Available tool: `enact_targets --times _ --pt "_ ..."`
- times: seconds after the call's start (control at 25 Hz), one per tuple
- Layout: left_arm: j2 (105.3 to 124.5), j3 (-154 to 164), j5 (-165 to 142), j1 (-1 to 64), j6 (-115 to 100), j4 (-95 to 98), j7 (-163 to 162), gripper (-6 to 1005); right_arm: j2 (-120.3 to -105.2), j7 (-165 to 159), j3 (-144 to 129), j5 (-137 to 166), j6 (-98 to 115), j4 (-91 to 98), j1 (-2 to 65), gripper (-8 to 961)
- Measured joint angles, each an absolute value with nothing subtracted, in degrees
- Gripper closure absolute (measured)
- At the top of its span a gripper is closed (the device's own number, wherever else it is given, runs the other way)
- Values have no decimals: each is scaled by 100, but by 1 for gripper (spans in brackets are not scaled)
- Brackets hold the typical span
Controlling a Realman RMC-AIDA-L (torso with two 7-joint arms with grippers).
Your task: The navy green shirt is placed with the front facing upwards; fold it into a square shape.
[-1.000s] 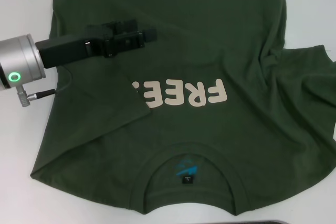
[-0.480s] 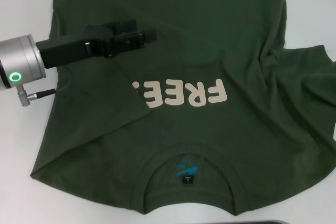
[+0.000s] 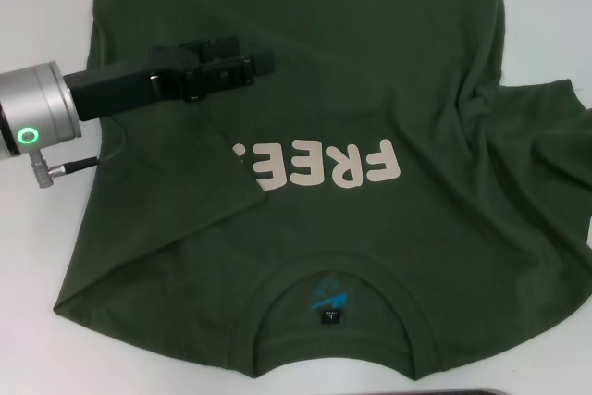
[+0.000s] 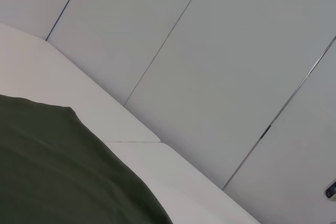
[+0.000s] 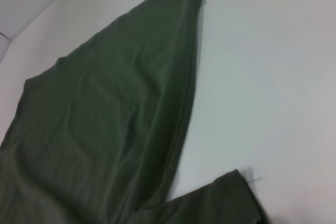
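Lying flat, one navy green shirt, one left hand above

Cream block letters on the chest of the navy green shirt, upside down in the middle of the head view, read "FREE" with the rest folded under, while the black collar tag is unreadable.
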State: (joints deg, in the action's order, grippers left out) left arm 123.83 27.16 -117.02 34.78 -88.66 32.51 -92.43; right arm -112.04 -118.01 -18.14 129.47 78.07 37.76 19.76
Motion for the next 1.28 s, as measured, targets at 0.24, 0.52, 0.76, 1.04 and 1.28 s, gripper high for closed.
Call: enact_targets --times 0.24,0.52,0.76,1.04,1.28 --pt "12384 2716 -11705 3475 -8851 3252 -9252 118 -11269 -11802 -1958 12946 7678 3718 2023 252" --pt "12384 2842 -11704 3471 -8786 3252 -9261 119 -11301 -11803 -2003 12944 7663 3709 2039 251" --pt "12384 2847 -11692 3471 -8785 3252 -9263 121 -11301 -11803 -1975 12942 7658 3709 2013 370" --pt "12384 2848 -11695 3471 -8785 3250 -9265 123 -11301 -11667 -1990 12943 7658 3645 2011 616" --pt "12384 2848 -11695 3471 -8787 3243 -9272 125 -11301 -11622 -1934 12907 7682 3640 1976 750"
